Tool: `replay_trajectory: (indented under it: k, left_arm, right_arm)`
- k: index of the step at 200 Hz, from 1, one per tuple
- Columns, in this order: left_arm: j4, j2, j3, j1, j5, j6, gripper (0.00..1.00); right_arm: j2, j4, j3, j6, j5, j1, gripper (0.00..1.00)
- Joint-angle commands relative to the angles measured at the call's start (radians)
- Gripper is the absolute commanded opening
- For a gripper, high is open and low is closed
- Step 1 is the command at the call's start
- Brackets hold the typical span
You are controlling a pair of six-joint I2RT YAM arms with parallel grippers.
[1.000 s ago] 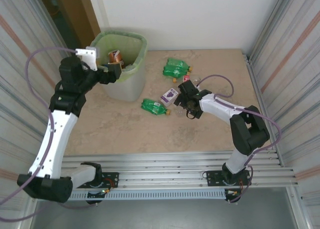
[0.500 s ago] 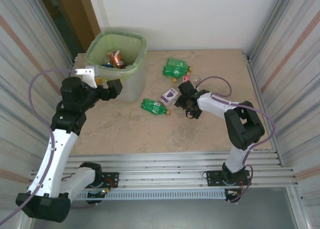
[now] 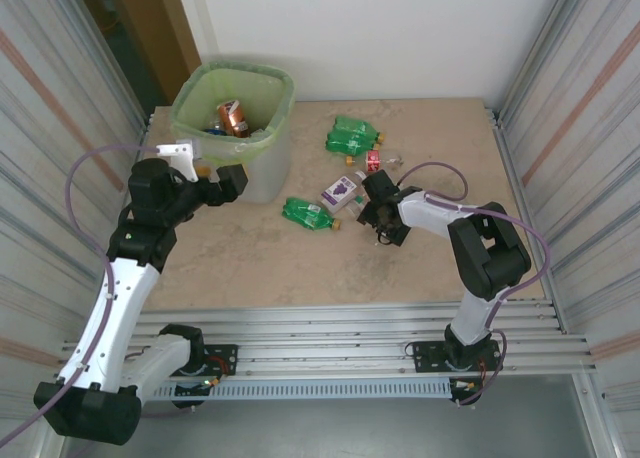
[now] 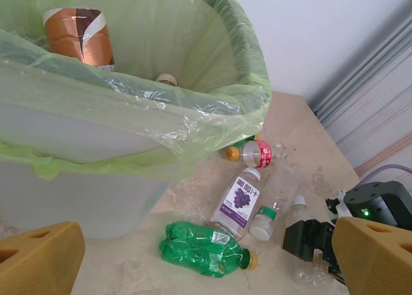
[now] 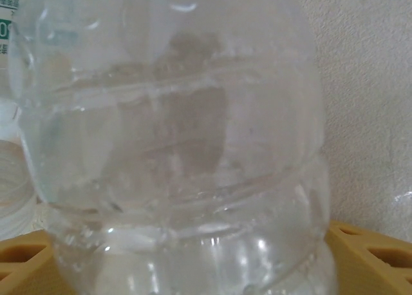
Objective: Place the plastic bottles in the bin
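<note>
clear bottle (image 5: 174, 147): glossy see-through plastic, ribbed | bin liner (image 4: 161, 108): thin crinkled shiny green film | desk (image 3: 250, 268): matt beige, stone-like | side walls (image 3: 40, 98): pale striped sheeting

A clear plastic bottle (image 5: 174, 127) fills the gap inside the right gripper (image 5: 187, 263), perhaps touching both sides.

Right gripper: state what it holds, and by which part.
The ribbed body of a clear bottle sits between the fingers of the right gripper. Whether they grip it yet cannot be told.
</note>
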Motion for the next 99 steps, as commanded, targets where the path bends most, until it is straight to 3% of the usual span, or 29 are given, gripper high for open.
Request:
replay_trajectory:
  k: [1, 44, 99]
  left_arm:
    - [0.009, -0.006, -0.018, -0.005, -0.005, -0.010, 0.99]
    - [0.006, -0.002, -0.019, -0.005, -0.003, -0.011, 0.99]
    - [-0.006, -0.009, -0.014, -0.005, -0.014, -0.010, 0.99]
  right_arm:
    - [-0.005, -0.014, -0.013, -0.050, -0.003, -0.011, 0.81]
    - [0.035, -0.035, 0.028, -0.103, 0.017, -0.031, 0.81]
    - [0.036, -0.047, 0.034, -0.123, -0.001, -0.033, 0.64]
